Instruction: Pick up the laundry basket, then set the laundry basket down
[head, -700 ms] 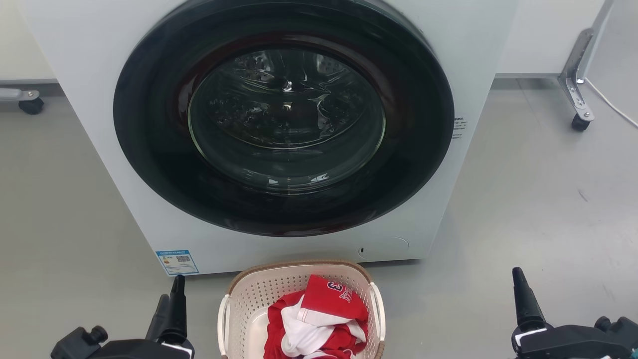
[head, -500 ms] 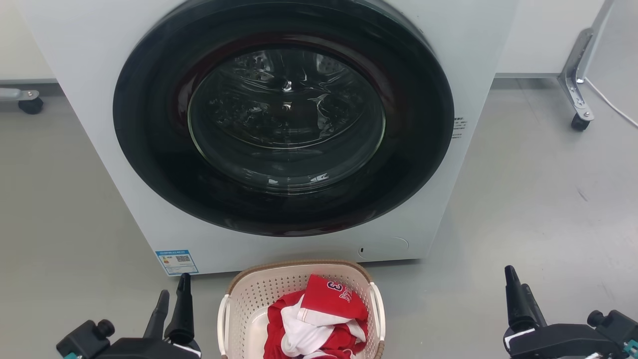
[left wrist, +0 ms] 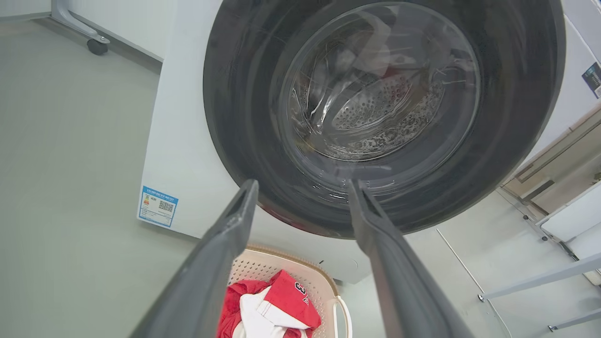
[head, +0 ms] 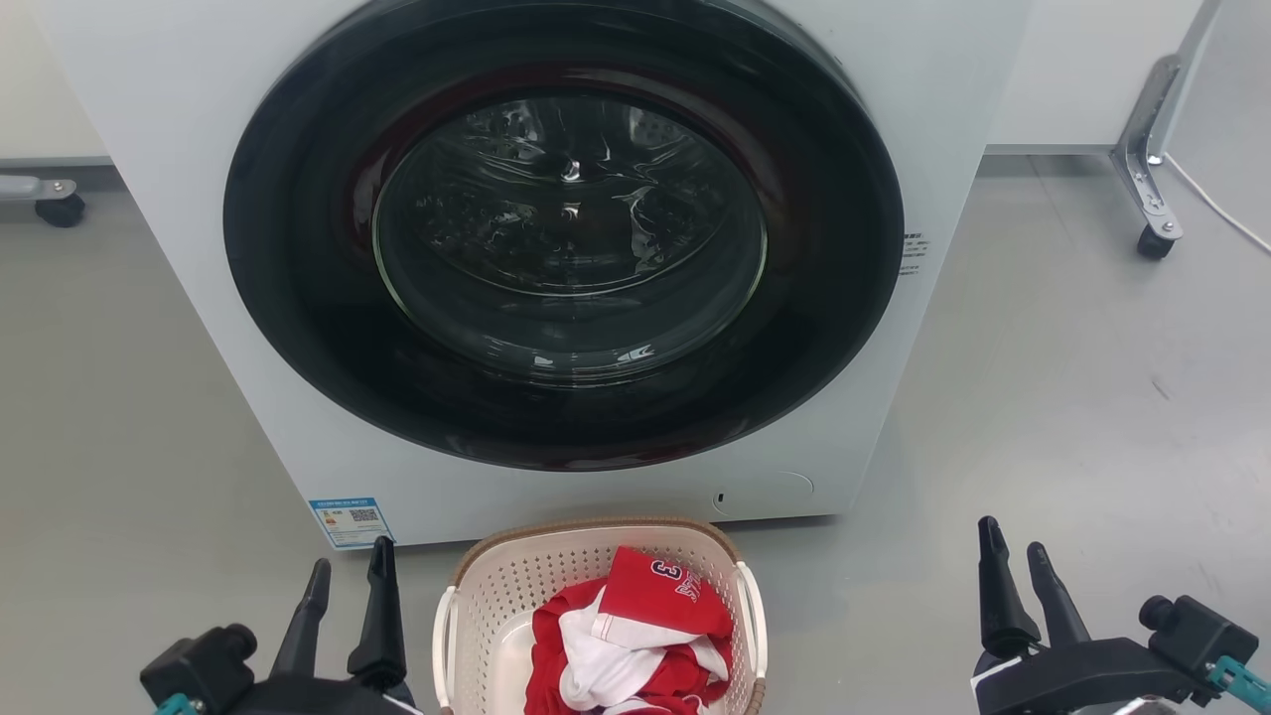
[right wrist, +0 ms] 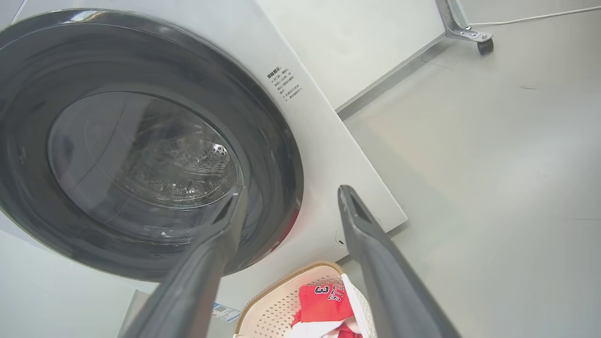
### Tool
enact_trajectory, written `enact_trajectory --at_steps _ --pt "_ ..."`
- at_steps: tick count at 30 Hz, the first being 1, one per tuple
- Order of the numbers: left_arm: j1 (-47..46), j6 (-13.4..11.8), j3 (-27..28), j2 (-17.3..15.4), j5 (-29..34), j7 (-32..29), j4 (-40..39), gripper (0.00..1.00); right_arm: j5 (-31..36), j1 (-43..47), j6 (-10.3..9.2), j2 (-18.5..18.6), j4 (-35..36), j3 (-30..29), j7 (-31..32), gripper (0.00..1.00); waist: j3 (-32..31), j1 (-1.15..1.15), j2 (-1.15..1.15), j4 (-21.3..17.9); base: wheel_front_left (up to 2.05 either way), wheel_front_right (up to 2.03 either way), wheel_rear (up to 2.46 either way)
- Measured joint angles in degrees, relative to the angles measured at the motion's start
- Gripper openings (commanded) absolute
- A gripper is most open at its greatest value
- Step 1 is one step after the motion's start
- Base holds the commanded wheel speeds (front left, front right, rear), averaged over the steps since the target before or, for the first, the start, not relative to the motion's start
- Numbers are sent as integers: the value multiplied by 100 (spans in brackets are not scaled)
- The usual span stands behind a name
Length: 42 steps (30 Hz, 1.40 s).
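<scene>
The laundry basket [head: 516, 581], cream and perforated with a brown rim and white side handles, sits on the floor in front of the washing machine, holding red and white clothes [head: 635, 636]. My left gripper [head: 350, 566] stands open a little to the basket's left, apart from it. Well off to the basket's right, my right gripper [head: 1011, 546] is open too. Neither holds anything. The left wrist view has the left gripper [left wrist: 303, 185] open above the basket [left wrist: 263, 267]. The right wrist view has the right gripper [right wrist: 291, 192] open, the basket [right wrist: 281, 300] low in frame.
A white washing machine [head: 199, 248] with a large dark round door [head: 566, 238] stands just behind the basket. Grey floor [head: 1072, 397] spreads on both sides. A metal leg on a caster [head: 1152, 238] is at the far right, another caster [head: 60, 209] at the far left.
Both grippers have turned about their wrists and shifted slightly toward the basket, so the two fingers of each now show spread apart. The basket has not moved.
</scene>
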<state>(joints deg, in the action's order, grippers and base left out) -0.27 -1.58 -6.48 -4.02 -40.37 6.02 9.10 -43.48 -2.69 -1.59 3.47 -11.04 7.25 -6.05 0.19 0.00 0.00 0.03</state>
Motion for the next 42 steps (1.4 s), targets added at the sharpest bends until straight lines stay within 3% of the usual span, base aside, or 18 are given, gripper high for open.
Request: enact_trajectory --at_steps 28,42 --pt "338 -403 -354 0 2689 591 -400 100 2346 112 -353 34 370 544 -597 100 -68 0 0 -10 0 0 0" --pt "436 -552 -481 0 3611 848 -583 100 3319 120 -454 45 550 724 -824 100 -30 0 0 2 0 0 0"
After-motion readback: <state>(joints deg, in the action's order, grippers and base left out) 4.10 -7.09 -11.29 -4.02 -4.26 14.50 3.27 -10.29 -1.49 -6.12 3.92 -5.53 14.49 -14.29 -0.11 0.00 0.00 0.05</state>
